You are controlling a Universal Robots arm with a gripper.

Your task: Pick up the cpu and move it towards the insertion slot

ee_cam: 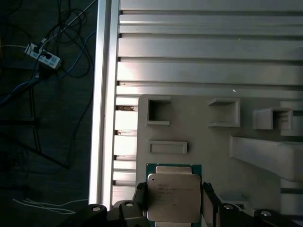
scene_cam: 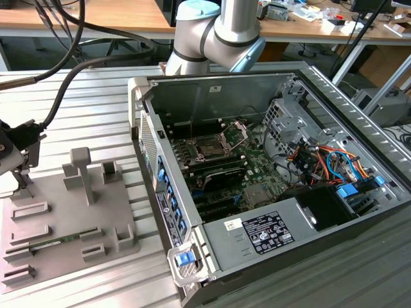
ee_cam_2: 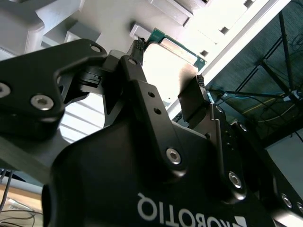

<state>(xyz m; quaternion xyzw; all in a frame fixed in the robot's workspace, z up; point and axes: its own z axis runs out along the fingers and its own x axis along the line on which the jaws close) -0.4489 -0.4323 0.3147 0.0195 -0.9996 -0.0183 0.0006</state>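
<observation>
Had the cpu (ee_cam: 173, 189) pinched edge to edge in the gripper (ee_cam: 173, 201), right over the grey tray (ee_cam: 199, 142). Was nowhere near the insertion slot (scene_cam: 210, 147) in the computer case (scene_cam: 192, 96) yet.

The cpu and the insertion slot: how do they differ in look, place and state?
Look: the cpu has a silvery top; the insertion slot has a dark centre in a shiny frame. Place: the cpu is at the grey tray, the insertion slot inside the computer case. State: the gripper clamps the cpu; the insertion slot is untouched. Both are square.
</observation>
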